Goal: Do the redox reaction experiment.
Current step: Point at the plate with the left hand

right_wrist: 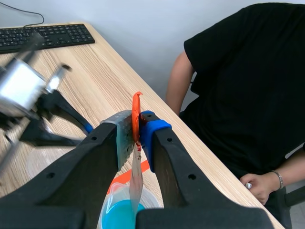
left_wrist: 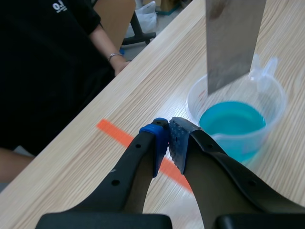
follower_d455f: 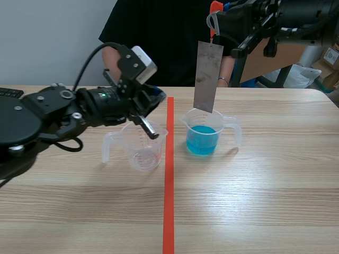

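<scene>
Hanging high at top right in the scene view, the right gripper (follower_d455f: 213, 24) dangles a flat grey metal strip (follower_d455f: 207, 76) over a clear plastic beaker (follower_d455f: 204, 132) of blue liquid on the wood-grain table (follower_d455f: 265, 201); the left gripper (follower_d455f: 151, 129) sits low over an empty clear cup (follower_d455f: 142, 151); left wrist view: fingers clenched together on nothing; right wrist view: fingers pinching the strip's orange tab (right_wrist: 136, 112).

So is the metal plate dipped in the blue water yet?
No, the plate's lower edge hangs about level with the cup's rim, clear above the blue water.
</scene>
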`<state>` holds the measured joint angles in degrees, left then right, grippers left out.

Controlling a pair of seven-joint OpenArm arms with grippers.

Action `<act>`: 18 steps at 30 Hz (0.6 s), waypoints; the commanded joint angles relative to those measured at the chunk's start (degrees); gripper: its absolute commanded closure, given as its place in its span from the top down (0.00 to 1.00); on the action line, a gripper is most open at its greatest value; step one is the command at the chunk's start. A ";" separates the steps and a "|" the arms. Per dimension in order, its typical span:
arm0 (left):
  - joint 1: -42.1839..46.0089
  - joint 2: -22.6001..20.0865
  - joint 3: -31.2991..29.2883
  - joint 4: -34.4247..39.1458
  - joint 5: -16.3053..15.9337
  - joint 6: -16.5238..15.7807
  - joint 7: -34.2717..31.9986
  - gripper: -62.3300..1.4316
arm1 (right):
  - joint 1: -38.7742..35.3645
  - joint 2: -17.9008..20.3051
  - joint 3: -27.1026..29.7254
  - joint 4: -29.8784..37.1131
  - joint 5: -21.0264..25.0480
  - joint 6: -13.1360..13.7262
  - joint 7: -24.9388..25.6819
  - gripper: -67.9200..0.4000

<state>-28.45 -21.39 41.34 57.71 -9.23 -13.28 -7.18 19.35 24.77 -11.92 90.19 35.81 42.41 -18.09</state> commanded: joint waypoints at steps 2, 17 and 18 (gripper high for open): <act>3.43 -7.17 -0.61 7.61 -1.75 0.28 -0.70 0.10 | 1.60 0.46 0.28 0.33 0.63 0.31 0.85 0.03; 48.72 -36.85 -32.81 29.57 -16.09 2.71 -0.66 0.10 | 1.60 0.46 0.28 0.33 0.61 0.31 0.83 0.03; 52.54 -36.46 -35.67 29.57 -16.09 3.39 -0.52 0.10 | 1.60 0.46 0.28 0.33 0.59 0.31 0.81 0.03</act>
<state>22.94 -60.03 5.74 88.14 -25.15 -10.37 -7.14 19.35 24.77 -11.92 90.19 35.79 42.41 -18.09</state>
